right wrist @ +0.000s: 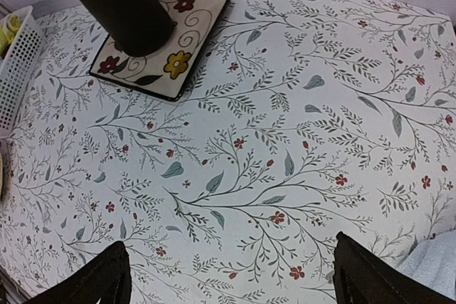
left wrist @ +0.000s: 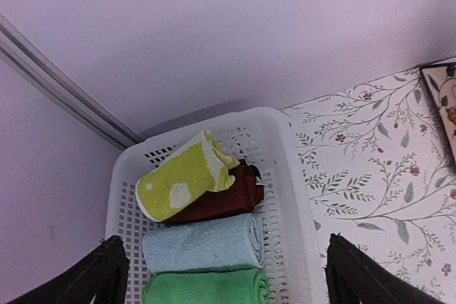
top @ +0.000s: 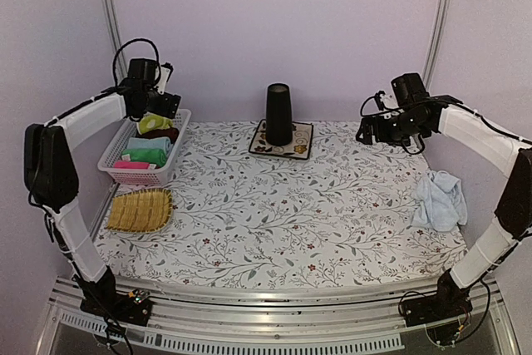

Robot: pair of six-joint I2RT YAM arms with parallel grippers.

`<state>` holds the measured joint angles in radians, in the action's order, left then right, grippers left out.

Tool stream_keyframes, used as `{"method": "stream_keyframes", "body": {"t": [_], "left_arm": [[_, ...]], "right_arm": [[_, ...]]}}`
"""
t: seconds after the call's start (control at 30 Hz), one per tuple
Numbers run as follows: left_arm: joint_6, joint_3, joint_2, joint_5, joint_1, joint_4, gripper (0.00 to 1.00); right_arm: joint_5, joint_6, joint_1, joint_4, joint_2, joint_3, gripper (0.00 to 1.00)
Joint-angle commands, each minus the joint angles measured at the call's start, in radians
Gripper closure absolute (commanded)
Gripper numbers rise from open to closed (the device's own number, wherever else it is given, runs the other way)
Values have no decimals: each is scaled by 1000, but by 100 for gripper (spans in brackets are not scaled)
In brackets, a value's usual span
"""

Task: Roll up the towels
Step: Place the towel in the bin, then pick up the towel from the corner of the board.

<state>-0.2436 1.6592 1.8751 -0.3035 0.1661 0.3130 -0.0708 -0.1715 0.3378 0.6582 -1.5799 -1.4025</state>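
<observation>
The yellow-green patterned towel (left wrist: 187, 174) lies rolled in the white basket (left wrist: 286, 176), resting on a dark red rolled towel (left wrist: 228, 201); it also shows in the top view (top: 154, 123). The plain light blue towel (top: 439, 199) lies crumpled on the table at the right, and its edge shows in the right wrist view (right wrist: 436, 261). My left gripper (left wrist: 224, 282) is open and empty above the basket (top: 137, 176); it shows in the top view (top: 164, 106). My right gripper (right wrist: 231, 282) is open and empty above the tablecloth, up and left of the blue towel (top: 376, 129).
The basket also holds a rolled pale blue towel (left wrist: 201, 241), a green one (left wrist: 206, 286) and a pink one (top: 131, 165). A woven straw tray (top: 140, 209) lies in front of the basket. A black cup (top: 278, 112) stands on a flowered mat (top: 299, 145) at the back centre.
</observation>
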Motion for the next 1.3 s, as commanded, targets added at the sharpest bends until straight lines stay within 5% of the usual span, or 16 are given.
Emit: {"method": "stream_keyframes", "body": {"t": [0.0,0.3,0.5,1.27], "left_arm": [[247,-138,-208,102,30,98,3],[326,-395,-352,0,203,205,3],[396,-504,-429,167,241,168,3],[420,-433,-278,193,296,165,3]], "right_arm": [[99,-128,-109,87,79,50,1],[213,-211,-219,92,160,228,1],[258,-311,-233,109,190,349,0],[372,-462,-260,130,366,589,18]]}}
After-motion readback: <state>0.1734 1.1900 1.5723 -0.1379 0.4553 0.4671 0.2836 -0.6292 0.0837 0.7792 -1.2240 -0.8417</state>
